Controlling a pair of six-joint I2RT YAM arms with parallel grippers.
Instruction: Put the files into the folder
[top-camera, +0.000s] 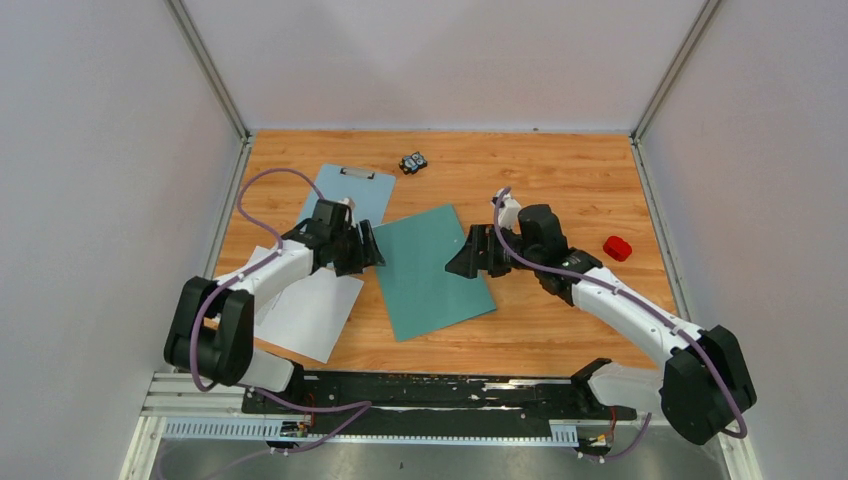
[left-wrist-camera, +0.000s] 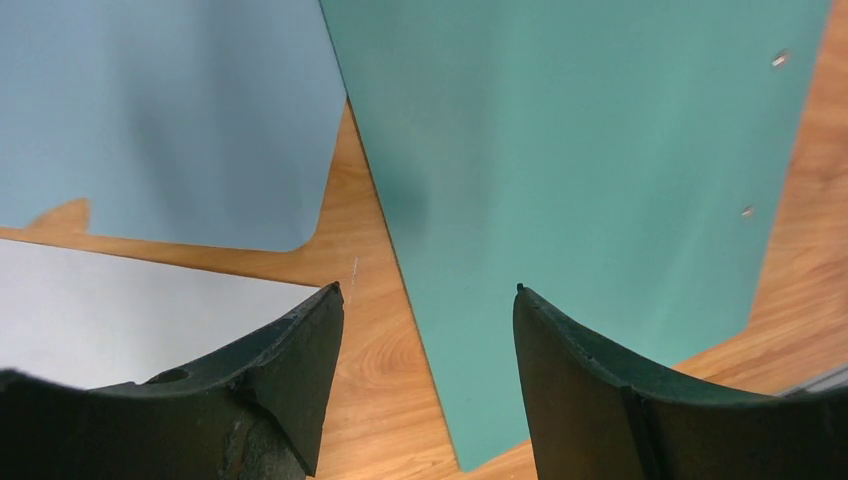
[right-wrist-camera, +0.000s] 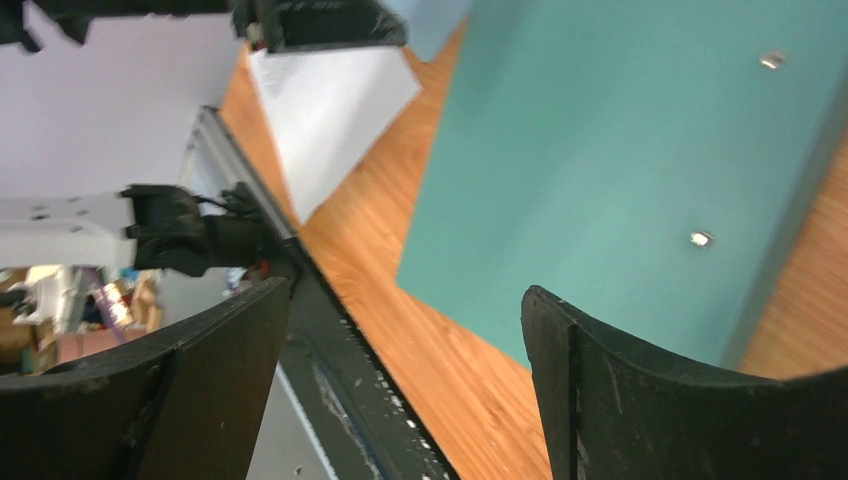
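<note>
Your L gripper (left-wrist-camera: 425, 290) & R gripper (right-wrist-camera: 405, 290) are spread wide, holding nothing. The teal folder (top-camera: 432, 272) lies shut btwn them, its edge under the L fingers (left-wrist-camera: 290, 380). The files (top-camera: 305, 310) sit under the L arm. Careful: the thin cover may slip & the folder slides away.

Arms angled inward — left end effector (top-camera: 366, 247) and right end effector (top-camera: 457, 266) face to face, jaws apart, empty.
</note>
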